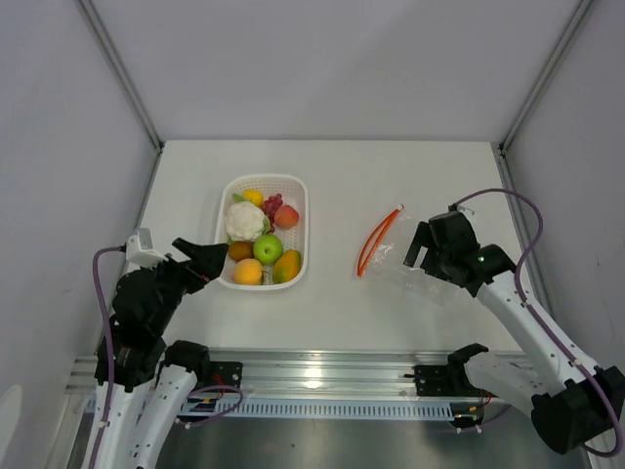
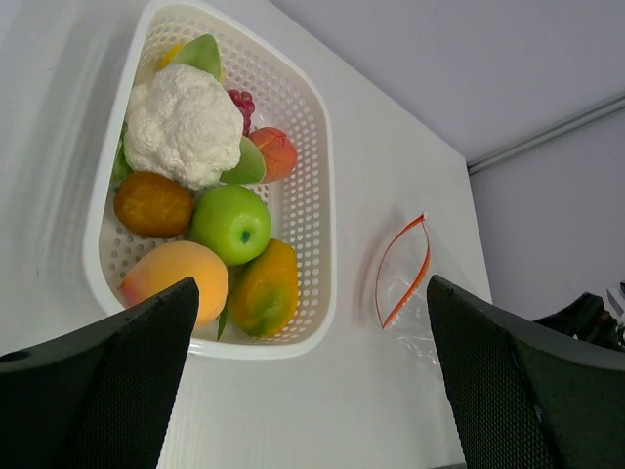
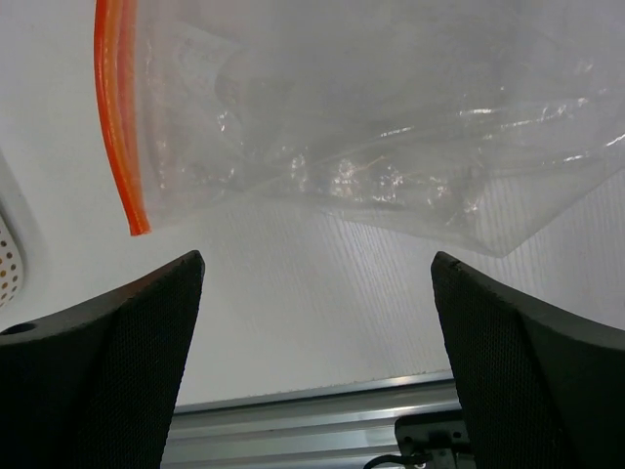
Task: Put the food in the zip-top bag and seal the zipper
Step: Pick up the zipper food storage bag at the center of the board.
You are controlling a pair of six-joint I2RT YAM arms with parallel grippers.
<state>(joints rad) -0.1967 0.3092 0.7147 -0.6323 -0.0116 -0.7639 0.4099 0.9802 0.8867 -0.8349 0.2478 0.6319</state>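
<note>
A white table (image 1: 391, 176) was seen from above, with 2 robot arms at its near edge. Left of centre sat a white perforated basket (image 1: 306, 230) holding all the food: a white cauliflower (image 1: 244, 220), a green apple (image 1: 268, 248), a mango (image 1: 286, 266), an orange fruit (image 1: 247, 272), a red peach (image 1: 286, 216), purple-red grapes (image 1: 272, 204) and a yellow fruit (image 1: 253, 196) at the far end. The left gripper (image 1: 207, 262) hovered just beside the basket's near-left corner, its jaws spread wide and holding nothing. Well to the right of the basket, the clear zip-top bag (image 3: 371, 127) lay flat on the table. Its orange-red zipper (image 1: 376, 239) faced the basket, with the 2 strips bowed apart. The right gripper (image 1: 420, 244) hung over the bag's right part, fingers parted and empty. It was not touching the plastic.
</note>
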